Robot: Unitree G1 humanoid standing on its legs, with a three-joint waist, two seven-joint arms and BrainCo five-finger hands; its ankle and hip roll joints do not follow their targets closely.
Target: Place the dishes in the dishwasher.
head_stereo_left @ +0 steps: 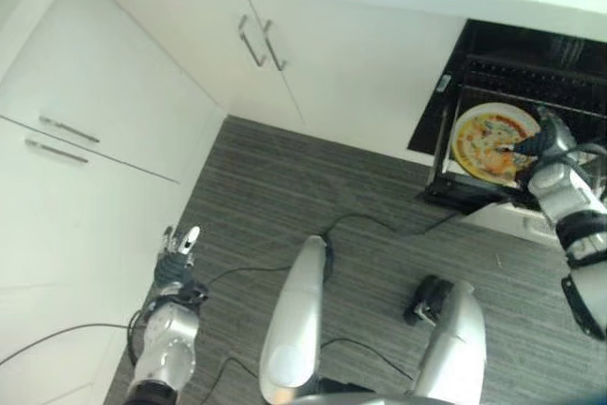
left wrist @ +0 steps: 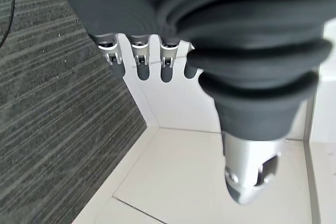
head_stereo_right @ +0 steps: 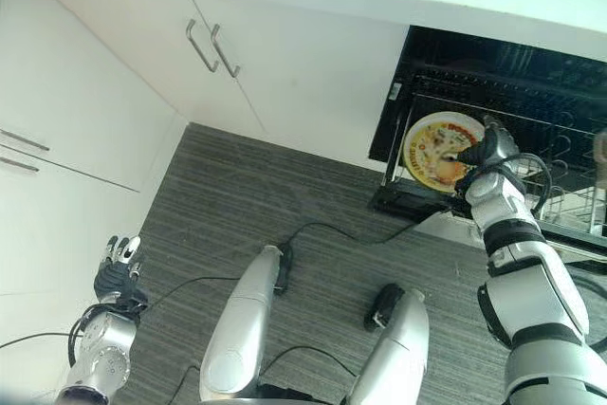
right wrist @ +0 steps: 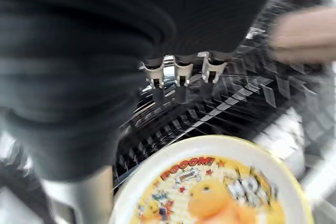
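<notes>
Plate (head_stereo_right: 438, 150) under my open right hand (head_stereo_right: 486, 148) in dishwasher rack (head_stereo_right: 569, 163), my left hand (head_stereo_left: 176, 255) relaxed, holding nothing, near cabinet (head_stereo_left: 85, 120).

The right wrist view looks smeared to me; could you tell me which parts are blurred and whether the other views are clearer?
In the right wrist view the dishwasher rack and a pale shape at the edge are motion-blurred, while the plate stays readable. The left wrist view is sharp on the left hand and the floor. Both eye views are soft, and the dishwasher interior is dark.
</notes>
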